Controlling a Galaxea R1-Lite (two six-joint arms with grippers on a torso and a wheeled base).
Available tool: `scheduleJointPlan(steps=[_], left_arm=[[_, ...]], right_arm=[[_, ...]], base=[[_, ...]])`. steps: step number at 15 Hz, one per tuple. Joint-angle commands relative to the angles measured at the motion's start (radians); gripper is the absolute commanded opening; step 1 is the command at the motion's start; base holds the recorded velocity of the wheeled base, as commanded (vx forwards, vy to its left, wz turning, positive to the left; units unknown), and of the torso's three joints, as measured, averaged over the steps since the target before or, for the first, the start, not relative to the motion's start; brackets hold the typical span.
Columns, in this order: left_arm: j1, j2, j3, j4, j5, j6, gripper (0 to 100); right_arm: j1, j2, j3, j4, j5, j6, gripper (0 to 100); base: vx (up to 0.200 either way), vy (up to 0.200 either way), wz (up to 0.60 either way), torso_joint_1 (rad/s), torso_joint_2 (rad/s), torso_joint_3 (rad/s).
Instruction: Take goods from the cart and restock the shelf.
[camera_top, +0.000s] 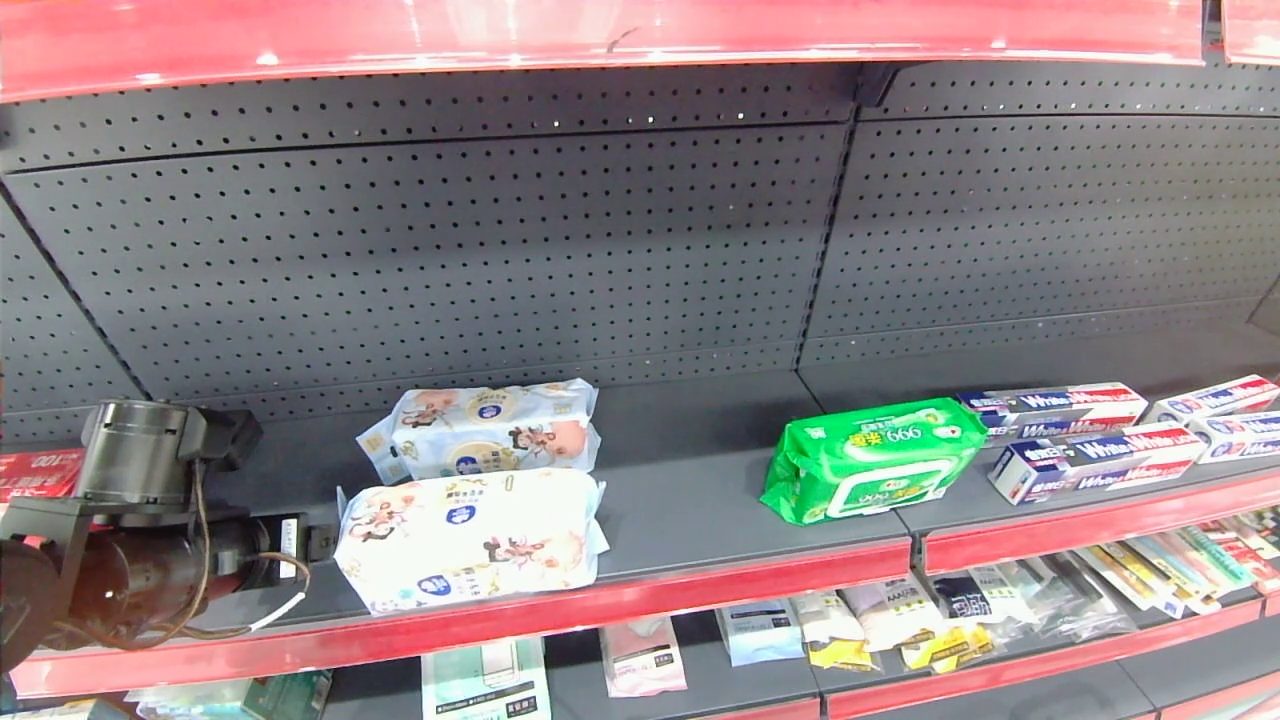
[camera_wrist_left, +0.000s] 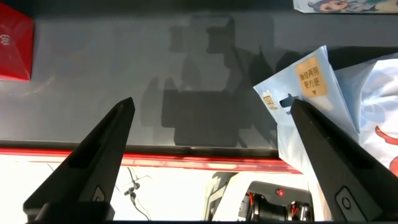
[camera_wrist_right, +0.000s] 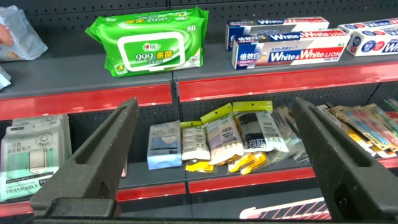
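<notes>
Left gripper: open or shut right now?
The left gripper is open: its fingers stand wide apart above the shelf, nothing between them; the white wipes pack lies beside one.

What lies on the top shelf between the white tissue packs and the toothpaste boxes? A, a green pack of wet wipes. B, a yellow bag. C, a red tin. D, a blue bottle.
A: the green pack of wet wipes lies on the shelf, with the white tissue packs on its left and the toothpaste boxes on its right.
</notes>
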Motion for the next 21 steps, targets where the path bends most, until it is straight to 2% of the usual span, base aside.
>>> scheduleJointPlan(steps=[1, 4, 21], left_arm=[[-0.002, -0.002, 0.0, 0.0, 0.0, -0.005, 100], [-0.008, -0.002, 0.0, 0.0, -0.001, -0.016, 100], [-0.039, -0.002, 0.0, -0.002, -0.003, -0.023, 100]], right_arm=[[0.0, 0.001, 0.0, 0.0, 0.0, 0.0, 100], [0.0, 0.001, 0.0, 0.0, 0.0, 0.0, 100], [-0.001, 0.001, 0.0, 0.0, 0.0, 0.0, 100]], base=[[0.0, 0.0, 0.0, 0.0, 0.0, 0.0], [0.0, 0.0, 0.0, 0.0, 0.0, 0.0], [0.0, 0.0, 0.0, 0.0, 0.0, 0.0]])
